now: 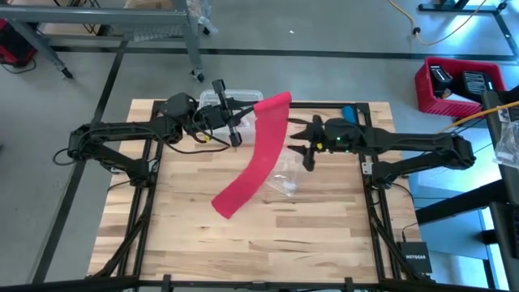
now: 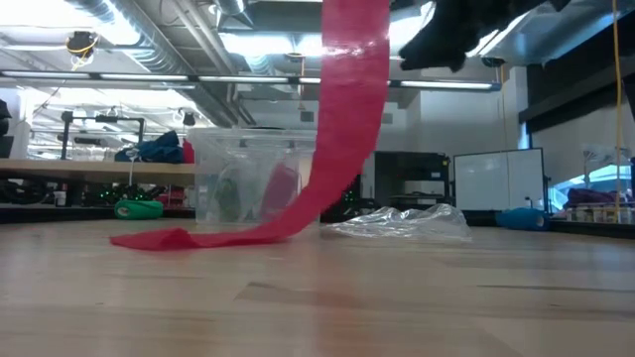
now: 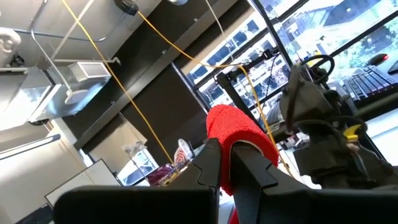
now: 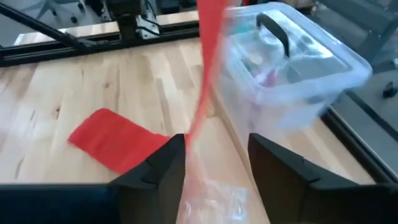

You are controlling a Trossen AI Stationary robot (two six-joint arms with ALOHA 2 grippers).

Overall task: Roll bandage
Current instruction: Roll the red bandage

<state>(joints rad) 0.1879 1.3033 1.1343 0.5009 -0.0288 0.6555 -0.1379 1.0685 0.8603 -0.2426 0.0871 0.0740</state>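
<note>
Bench (image 1: 195,243) carried a clear box (image 1: 235,101) at its far edge. Bandage (image 1: 258,158) hung from the raised left hand (image 1: 237,122), which pinched its upper end; the lower end lay on the bench. Right hand (image 1: 302,139) was spread beside the strip.

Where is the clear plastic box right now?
High view: the box sits at the table's far edge, left of centre, under the left gripper and beside the hanging bandage.

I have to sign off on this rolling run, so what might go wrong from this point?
1. The left gripper pinches only the bandage's top end, so the strip may slip out.
2. The right gripper is part open to the right of the hanging strip beside the clear plastic box; closing off-centre may miss or bunch it.
3. The tail lies near the plastic wrapper and may drag it.
</note>
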